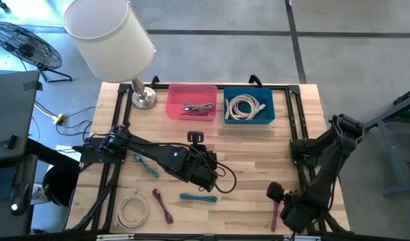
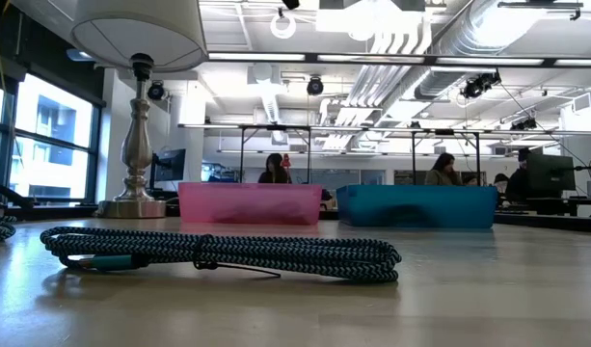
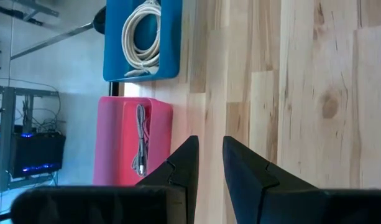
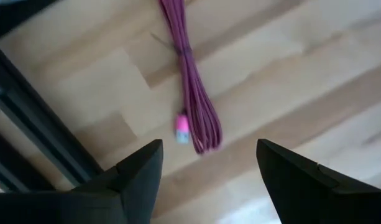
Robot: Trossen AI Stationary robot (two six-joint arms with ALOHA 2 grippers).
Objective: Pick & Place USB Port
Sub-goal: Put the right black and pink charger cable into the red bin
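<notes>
two bins (image 1: 191,102) side by side, lamp (image 1: 143,98) left
</notes>
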